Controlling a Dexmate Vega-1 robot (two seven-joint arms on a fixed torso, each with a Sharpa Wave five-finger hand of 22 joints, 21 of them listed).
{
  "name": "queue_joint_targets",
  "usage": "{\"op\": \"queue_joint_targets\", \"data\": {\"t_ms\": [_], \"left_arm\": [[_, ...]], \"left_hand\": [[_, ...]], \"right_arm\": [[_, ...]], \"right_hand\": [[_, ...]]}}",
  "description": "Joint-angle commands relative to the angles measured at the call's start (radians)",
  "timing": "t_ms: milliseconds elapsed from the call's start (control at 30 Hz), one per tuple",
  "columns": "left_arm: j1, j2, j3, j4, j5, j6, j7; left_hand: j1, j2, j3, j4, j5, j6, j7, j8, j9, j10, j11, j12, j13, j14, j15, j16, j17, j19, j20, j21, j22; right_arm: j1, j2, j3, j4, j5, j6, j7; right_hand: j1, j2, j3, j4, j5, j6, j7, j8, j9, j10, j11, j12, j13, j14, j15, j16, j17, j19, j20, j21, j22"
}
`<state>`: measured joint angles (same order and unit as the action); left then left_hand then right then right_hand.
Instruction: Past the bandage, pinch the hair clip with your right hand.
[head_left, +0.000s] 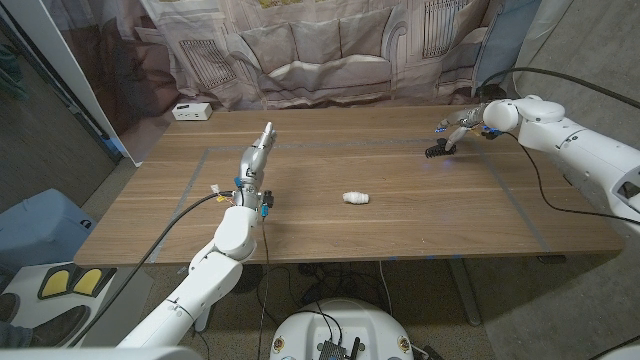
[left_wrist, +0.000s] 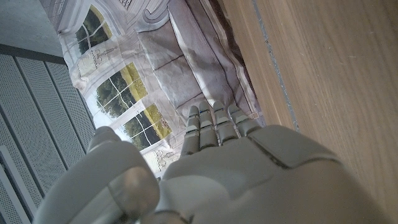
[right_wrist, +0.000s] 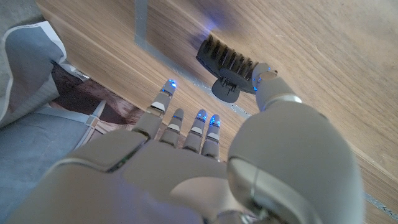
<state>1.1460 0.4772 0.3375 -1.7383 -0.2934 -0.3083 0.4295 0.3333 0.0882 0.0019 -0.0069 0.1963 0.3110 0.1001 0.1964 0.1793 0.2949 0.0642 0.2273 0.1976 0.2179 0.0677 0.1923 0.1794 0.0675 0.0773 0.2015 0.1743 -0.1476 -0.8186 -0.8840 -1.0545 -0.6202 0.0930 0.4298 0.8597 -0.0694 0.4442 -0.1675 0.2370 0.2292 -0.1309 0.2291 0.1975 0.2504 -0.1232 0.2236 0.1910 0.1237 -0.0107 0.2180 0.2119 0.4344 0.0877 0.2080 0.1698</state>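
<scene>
The wooden desk (head_left: 400, 225) carried everything, and a painted backdrop of a sofa (head_left: 320, 50) hung behind it. Taking the desk's centre as the clock's hub, the right robot hand (head_left: 462, 128) reached in at about two o'clock, near the far edge. The left robot hand (head_left: 256, 158) stood at about ten o'clock, fingers straight and apart, holding nothing. A small white box (head_left: 190, 111) sat at eleven o'clock on the far corner. The rolled bandage (head_left: 355, 198) lay near the hub, well apart from both hands.

The black hair clip (right_wrist: 227, 63) lay past the bandage at two o'clock, just beside the right robot hand. In the right wrist view the thumb tip touched the clip's hinge end while the other fingers stayed spread and clear of it, so nothing was gripped yet. The step looked like the final approach; the next move probably called for closing a finger against the thumb across the clip.

Its long axis ran roughly parallel to the far edge, teeth pointing toward the robot.
</scene>
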Motion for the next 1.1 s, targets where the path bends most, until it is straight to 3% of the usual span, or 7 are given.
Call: {"op": "queue_joint_targets", "data": {"t_ms": [33, 567, 1100], "left_arm": [[-0.007, -0.001, 0.007, 0.009, -0.008, 0.001, -0.009], [-0.007, 0.007, 0.004, -0.005, -0.008, 0.010, -0.008], [-0.026, 0.006, 0.011, 0.005, -0.013, 0.023, -0.013]], "left_hand": [[-0.003, 0.008, -0.001, -0.007, -0.002, 0.007, -0.003, -0.003, 0.001, 0.010, -0.002, -0.004, 0.003, 0.003, -0.001, -0.002, 0.001, 0.000, 0.009, -0.003, 0.005], [-0.002, 0.009, 0.000, -0.008, -0.003, 0.007, -0.003, -0.004, 0.001, 0.011, -0.004, -0.005, 0.003, 0.003, -0.001, -0.002, 0.001, -0.001, 0.010, -0.003, 0.005], [-0.002, 0.010, 0.001, -0.010, -0.003, 0.007, -0.002, -0.004, 0.001, 0.009, -0.001, -0.006, 0.004, 0.002, 0.001, -0.002, 0.001, -0.001, 0.011, -0.003, 0.005]], "right_arm": [[0.012, 0.014, -0.024, 0.051, 0.010, 0.007, -0.037], [0.022, 0.026, -0.058, 0.087, -0.016, 0.006, -0.082], [0.051, 0.065, -0.098, 0.183, -0.020, 0.046, -0.140]], "right_hand": [[0.010, 0.002, 0.011, 0.000, 0.004, 0.022, -0.003, 0.011, 0.002, 0.009, -0.001, 0.007, 0.002, 0.012, 0.000, 0.005, 0.001, 0.012, 0.000, 0.010, 0.006], [0.032, 0.003, 0.024, -0.002, 0.006, 0.047, -0.014, 0.012, 0.001, 0.042, -0.010, 0.015, 0.002, 0.050, -0.007, 0.012, 0.001, 0.046, -0.004, 0.016, 0.005], [0.056, -0.002, 0.034, -0.006, 0.008, 0.077, -0.030, 0.015, 0.000, 0.075, -0.025, 0.020, 0.001, 0.087, -0.018, 0.017, -0.001, 0.078, -0.014, 0.019, 0.005]]}}
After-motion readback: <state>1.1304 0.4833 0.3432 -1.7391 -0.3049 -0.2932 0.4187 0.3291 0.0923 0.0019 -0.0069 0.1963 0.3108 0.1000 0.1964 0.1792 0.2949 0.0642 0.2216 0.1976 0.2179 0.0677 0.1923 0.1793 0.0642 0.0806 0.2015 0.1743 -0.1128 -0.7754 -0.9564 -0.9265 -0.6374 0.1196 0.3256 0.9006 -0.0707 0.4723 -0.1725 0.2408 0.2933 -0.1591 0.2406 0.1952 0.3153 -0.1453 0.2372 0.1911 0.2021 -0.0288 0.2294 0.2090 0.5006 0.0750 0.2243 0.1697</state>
